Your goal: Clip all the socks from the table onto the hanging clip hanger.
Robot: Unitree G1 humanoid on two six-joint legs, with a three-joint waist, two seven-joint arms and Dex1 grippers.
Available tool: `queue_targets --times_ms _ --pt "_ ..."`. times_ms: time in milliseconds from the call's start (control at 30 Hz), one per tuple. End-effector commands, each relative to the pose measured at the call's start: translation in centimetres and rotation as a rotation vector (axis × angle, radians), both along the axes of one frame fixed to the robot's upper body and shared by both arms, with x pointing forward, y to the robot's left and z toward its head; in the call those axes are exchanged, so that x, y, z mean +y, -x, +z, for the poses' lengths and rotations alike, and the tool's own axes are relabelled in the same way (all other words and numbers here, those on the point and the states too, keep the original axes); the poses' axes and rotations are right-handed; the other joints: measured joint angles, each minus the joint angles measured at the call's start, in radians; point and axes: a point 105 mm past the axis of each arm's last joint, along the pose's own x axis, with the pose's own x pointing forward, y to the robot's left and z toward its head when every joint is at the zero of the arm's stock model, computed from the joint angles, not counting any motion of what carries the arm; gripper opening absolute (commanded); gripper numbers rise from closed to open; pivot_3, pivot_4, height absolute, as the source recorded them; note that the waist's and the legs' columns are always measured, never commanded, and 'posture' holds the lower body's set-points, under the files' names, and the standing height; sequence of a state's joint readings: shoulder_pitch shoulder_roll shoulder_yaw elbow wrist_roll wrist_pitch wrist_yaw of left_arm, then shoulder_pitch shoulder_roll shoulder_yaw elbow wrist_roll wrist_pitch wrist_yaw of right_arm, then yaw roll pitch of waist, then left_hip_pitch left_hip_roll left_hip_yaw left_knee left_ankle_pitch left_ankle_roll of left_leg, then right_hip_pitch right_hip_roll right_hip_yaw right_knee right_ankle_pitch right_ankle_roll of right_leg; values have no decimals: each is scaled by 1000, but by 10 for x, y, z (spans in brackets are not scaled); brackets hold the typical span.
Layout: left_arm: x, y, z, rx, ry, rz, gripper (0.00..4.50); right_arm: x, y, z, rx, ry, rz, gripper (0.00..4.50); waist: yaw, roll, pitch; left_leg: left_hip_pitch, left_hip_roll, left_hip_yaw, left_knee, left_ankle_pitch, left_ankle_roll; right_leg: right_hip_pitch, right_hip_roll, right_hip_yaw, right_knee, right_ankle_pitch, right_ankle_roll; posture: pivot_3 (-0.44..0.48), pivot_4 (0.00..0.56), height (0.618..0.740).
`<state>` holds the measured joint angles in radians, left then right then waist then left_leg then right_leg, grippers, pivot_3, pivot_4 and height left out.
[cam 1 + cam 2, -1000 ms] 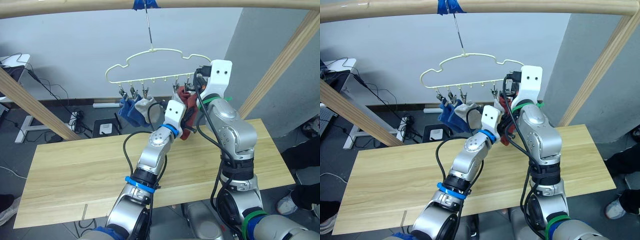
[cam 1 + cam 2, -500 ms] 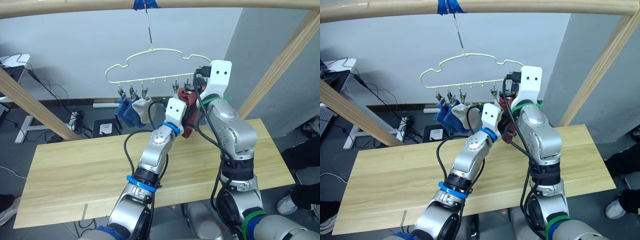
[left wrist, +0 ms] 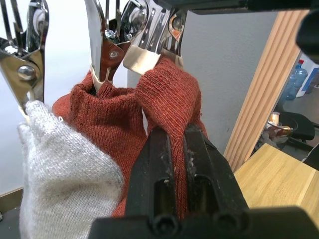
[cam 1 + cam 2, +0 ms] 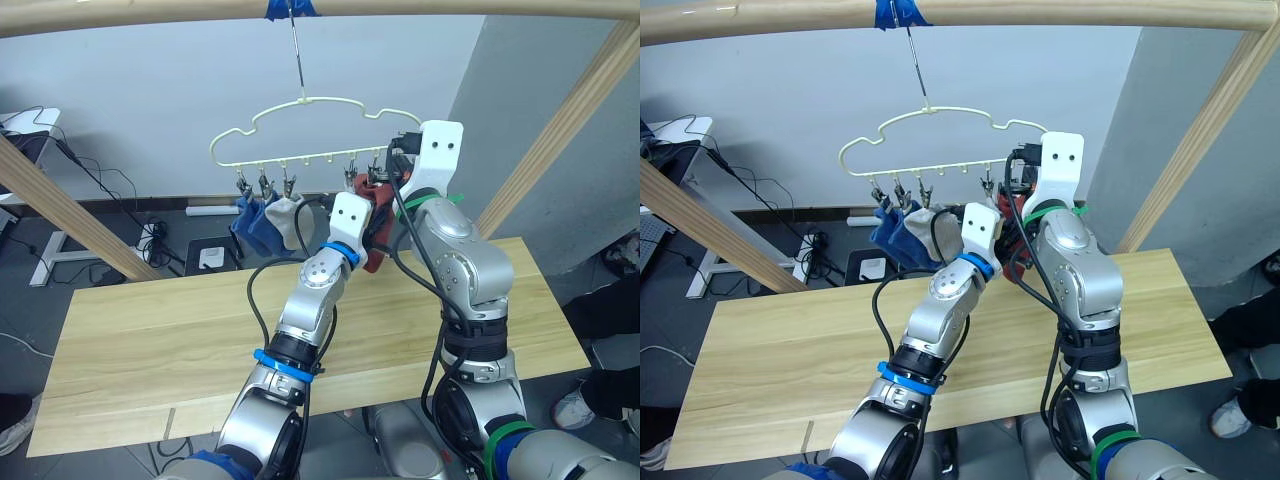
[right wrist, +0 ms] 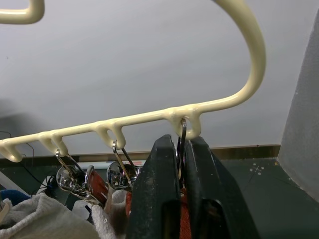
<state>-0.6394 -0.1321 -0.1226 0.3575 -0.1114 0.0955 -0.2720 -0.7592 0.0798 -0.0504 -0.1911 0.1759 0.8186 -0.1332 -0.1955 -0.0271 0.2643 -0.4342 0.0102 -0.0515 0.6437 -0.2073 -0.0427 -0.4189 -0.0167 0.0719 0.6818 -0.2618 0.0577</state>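
Left jaws: closed on a rust-red sock, raised just under the end clip.
Right jaws: closed on the end clip, at the hanger's right end.
Clip hanger: hung by its hook from the wooden pole, above the table's far edge.
Clipped socks: two blue, a light grey, second grey, second rust-red.
Table: pale planks, below both arms.

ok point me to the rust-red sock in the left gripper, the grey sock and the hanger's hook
rust-red sock [image 3: 169,99], left wrist view, knit fold above the fingers
grey sock [image 3: 65,169], left wrist view, middle of the fabric
clip hanger [image 4: 298,60], left eye view, hook stem
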Motion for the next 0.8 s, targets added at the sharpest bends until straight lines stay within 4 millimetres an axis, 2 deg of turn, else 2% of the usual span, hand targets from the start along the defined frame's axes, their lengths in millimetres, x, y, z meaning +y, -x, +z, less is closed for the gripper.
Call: queue_targets --times_ms 33,67,200,533,633,700,733,800 --pt "-7 4 28 -96 38 -17 0 1 8 17 -77 -21 2 1147 0 0 0 0 0 0 0 0 0 0 0 0 0 0 0 -249 221 740" --pt "-8 4 28 -98 34 -20 0 0 8 18 -79 -27 -1 1689 0 0 0 0 0 0 0 0 0 0 0 0 0 0 0 -249 221 740" --pt "-10 4 27 -94 24 -28 0 0 12 21 -91 -49 0 3055 0 0 0 0 0 0 0 0 0 0 0 0 0 0 0 -248 220 740" --pt "-9 19 7 -87 -100 -150 2834 -4 44 24 -141 -25 121 3108 0 0 0 0 0 0 0 0 0 0 0 0 0 0 0 -250 219 740" --pt "-1 30 1 -95 -152 -217 3698 -12 55 24 -162 37 177 3744 -1 0 0 0 0 0 0 0 0 0 0 0 0 0 0 -249 219 740" --pt "5 39 -2 -104 -188 -266 4270 -16 60 24 -172 85 213 4399 -1 0 0 0 0 0 0 0 0 0 0 0 0 0 0 -250 219 740" --pt "12 44 -3 -116 -209 -287 4479 -19 63 23 -179 116 235 4500 -1 0 0 0 1 0 0 0 0 0 0 0 0 0 0 -248 218 740" --pt "29 53 -2 -125 -244 -319 4479 -26 68 19 -186 197 280 4500 0 0 0 0 1 0 0 0 0 0 0 0 0 0 0 -243 216 740"
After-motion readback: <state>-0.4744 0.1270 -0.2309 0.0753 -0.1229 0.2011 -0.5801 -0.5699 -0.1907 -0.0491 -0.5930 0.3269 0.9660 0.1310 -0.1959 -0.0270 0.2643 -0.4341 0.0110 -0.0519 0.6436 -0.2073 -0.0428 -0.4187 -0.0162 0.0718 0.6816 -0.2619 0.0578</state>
